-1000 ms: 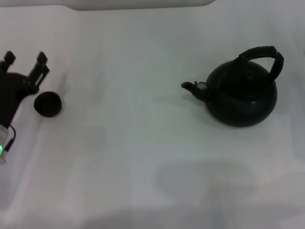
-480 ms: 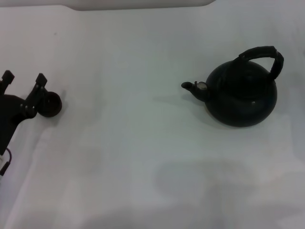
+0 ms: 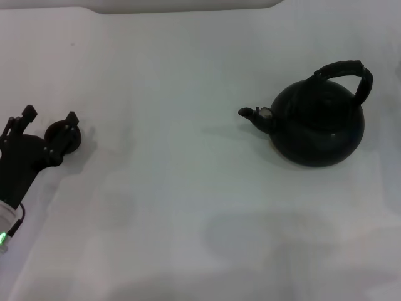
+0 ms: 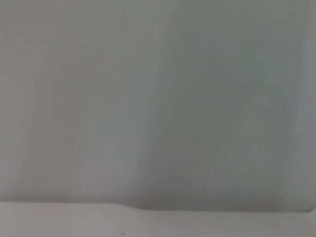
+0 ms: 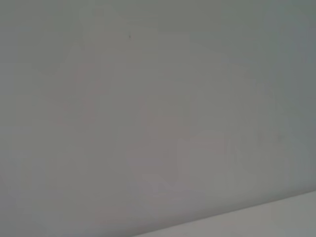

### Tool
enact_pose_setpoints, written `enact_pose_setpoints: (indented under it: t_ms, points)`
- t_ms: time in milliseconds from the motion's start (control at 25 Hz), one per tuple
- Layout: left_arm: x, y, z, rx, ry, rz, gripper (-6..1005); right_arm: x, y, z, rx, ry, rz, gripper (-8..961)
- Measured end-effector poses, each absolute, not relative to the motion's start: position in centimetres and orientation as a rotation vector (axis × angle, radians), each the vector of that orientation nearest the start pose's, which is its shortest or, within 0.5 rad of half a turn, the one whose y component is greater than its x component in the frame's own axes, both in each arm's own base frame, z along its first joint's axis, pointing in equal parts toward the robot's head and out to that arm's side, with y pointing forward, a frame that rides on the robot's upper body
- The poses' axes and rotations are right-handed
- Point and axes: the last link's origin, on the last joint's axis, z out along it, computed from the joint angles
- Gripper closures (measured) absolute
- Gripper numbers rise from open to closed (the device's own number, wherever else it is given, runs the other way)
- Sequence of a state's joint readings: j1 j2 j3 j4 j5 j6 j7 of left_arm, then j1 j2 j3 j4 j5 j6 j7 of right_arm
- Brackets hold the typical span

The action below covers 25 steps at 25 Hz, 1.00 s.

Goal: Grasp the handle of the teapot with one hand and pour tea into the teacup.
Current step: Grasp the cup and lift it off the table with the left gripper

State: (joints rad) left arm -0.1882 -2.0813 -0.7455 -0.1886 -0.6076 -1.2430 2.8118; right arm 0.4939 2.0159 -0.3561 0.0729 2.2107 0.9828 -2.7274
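Looking at your left side, you find the left gripper [image 3: 49, 117] spread wide, holding nothing, its right finger [image 3: 71, 118] overlapping the cup [image 3: 64, 137] just behind it. Your pot [image 3: 318, 122] sits well apart on the right, handle [image 3: 346, 74] arched on top, spout [image 3: 250, 115] aimed leftward across bare table [image 3: 175, 207] between them.

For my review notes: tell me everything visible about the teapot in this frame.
The teapot is a round, glossy black kettle-shaped pot standing upright on the white table, on the robot's right side. Its short spout, pale near the tip, points toward the robot's left. A thick, ribbed black handle arches over the top. Nothing touches it; no claw is near it.
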Motion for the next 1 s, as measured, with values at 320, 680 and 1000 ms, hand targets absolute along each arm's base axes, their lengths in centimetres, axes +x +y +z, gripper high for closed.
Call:
enact_pose_setpoints:
  t_ms: [320, 680, 1000]
  points:
    - [-35.93, 24.01, -5.58, -1.808, -0.747, -0.694, 137, 39.12, 33.21, 1.44, -1.406, 0.94, 0.633, 74]
    - [-36.18, 24.41, -5.81, -1.823, -0.761, -0.661, 138, 39.05, 33.26, 1.47, -1.407, 0.938, 0.638, 74]
    - [-36.3, 24.5, -6.22, -1.853, -0.768, -0.631, 138, 39.02, 33.27, 1.48, -1.407, 0.937, 0.64, 74]
